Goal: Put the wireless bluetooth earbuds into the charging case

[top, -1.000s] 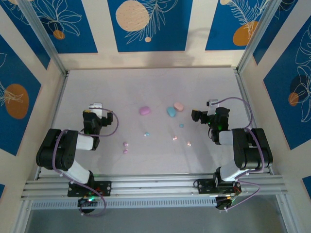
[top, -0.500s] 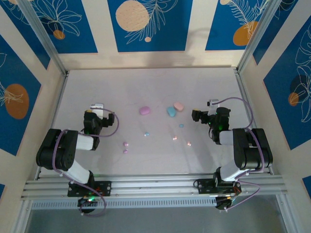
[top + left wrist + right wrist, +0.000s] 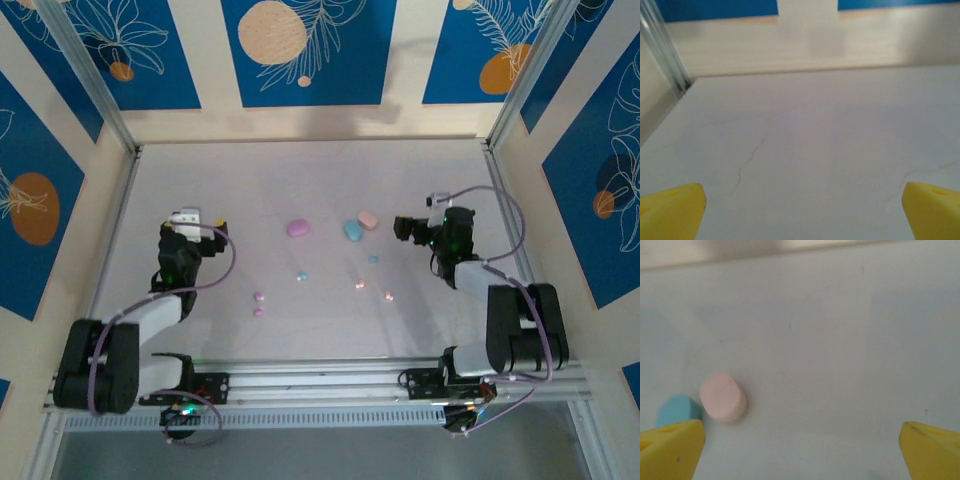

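Both claws gape wide and empty: the left claw well left of the blue case, the right claw just right of it. The earbuds lie scattered on the desk, arm-side of that case. Such tiny buds may squirt sideways from a closing pinch.

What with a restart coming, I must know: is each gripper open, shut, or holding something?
Left gripper: open, holding nothing.
Right gripper: open, holding nothing.
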Available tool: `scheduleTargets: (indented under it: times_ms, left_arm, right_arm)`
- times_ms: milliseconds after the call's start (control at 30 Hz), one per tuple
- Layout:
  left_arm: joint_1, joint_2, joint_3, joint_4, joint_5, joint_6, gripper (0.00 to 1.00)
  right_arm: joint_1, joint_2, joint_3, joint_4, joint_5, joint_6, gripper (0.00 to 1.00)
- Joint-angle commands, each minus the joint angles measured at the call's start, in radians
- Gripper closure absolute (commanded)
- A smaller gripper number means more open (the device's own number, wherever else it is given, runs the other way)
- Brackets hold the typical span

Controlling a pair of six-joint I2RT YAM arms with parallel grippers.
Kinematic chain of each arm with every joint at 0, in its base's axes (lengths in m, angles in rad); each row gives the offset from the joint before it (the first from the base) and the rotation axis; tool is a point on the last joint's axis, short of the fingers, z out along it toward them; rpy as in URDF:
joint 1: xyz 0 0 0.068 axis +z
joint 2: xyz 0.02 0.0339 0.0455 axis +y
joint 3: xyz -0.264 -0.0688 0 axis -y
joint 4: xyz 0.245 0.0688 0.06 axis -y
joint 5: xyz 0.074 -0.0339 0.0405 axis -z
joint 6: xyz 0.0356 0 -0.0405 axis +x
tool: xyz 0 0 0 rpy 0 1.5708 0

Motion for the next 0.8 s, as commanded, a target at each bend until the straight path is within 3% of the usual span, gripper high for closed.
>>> scheduleTargets:
  times_ms: [0,67,200,333,400,500,767]
  left_arm:
    - [0.009,-0.079,0.073,-0.243,0.001,-0.163,0.00]
    - [0.009,-0.119,0.126,-0.393,0.042,-0.292,0.00]
    - [0.010,-0.149,0.238,-0.733,0.100,-0.571,0.00]
    - [0.012,-0.132,0.239,-0.691,0.405,-0.648,0.00]
    - [0.004,-0.144,0.201,-0.604,0.510,-0.725,0.00]
    - [-0.018,-0.182,0.161,-0.594,0.553,-0.802,0.00]
    - [-0.183,-0.240,0.145,-0.703,0.464,-0.768,0.00]
  right_arm:
    - [-0.003,-0.064,0.135,-0.389,-0.061,0.141,0.01]
    - [-0.011,-0.069,0.187,-0.497,-0.190,0.196,0.01]
    - [-0.009,-0.035,0.266,-0.623,-0.325,0.288,0.03]
    - [0.018,0.043,0.346,-0.679,-0.428,0.272,0.19]
    - [0.051,0.083,0.393,-0.724,-0.399,0.255,0.22]
    - [0.110,0.154,0.463,-0.787,-0.344,0.199,0.24]
    - [0.264,0.344,0.630,-0.942,-0.132,0.096,0.31]
